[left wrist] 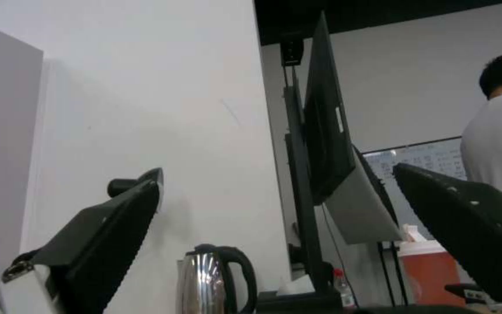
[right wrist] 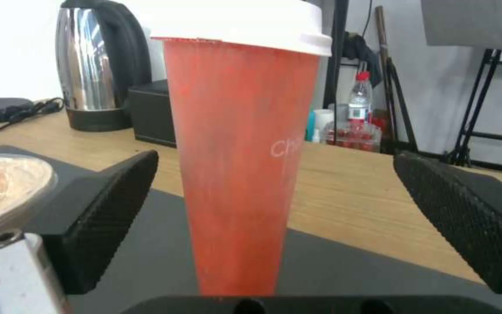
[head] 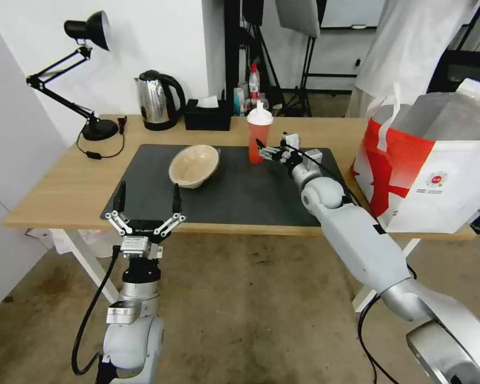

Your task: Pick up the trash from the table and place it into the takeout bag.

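Observation:
The trash on the table (head: 64, 181) includes a red translucent cup (head: 259, 136) with a white lid, upright at the back of the dark grey mat (head: 240, 197). A beige paper-pulp bowl (head: 194, 165) lies tilted to its left. My right gripper (head: 268, 151) is right beside the cup. In the right wrist view the cup (right wrist: 239, 165) stands between the spread fingers (right wrist: 117, 196) of that gripper (right wrist: 275, 160), with gaps on both sides. My left gripper (head: 148, 200) points up, open and holding nothing, at the table's front edge. The takeout bag (head: 432, 165) stands open at the right end.
A steel kettle (head: 157, 98), a black tissue box (head: 208, 114) and a black desk lamp (head: 85, 32) line the back of the table. Stands and bottles crowd the floor behind. In the left wrist view the kettle (left wrist: 210, 279) shows between the open fingers (left wrist: 117, 222).

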You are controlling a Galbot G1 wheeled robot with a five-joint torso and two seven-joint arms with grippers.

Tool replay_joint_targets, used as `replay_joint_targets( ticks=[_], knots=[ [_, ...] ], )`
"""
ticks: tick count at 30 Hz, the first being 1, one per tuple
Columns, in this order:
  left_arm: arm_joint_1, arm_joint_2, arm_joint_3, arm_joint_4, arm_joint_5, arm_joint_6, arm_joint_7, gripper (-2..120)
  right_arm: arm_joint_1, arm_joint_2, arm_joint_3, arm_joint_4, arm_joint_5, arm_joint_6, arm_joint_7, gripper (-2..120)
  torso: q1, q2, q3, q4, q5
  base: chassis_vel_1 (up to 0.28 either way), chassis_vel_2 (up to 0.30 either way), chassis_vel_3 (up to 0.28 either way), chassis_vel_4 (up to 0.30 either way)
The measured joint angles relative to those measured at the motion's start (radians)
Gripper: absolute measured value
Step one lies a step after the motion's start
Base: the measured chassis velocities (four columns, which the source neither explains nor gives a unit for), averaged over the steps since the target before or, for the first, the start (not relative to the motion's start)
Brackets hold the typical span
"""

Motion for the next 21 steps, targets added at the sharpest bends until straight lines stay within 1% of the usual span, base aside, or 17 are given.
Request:
replay_joint_targets(
  ticks=[21],
  knots=[
    [0.004,0.000,0.000,0.000,0.000,-0.007,0.000,100,0.028,0.011,-0.009,-0.056,-0.002,0.003,-0.012,100,0.000,0.000,0.000,-0.0001,0.0000,0.000,0.000,0.000,0.000]
  ],
)
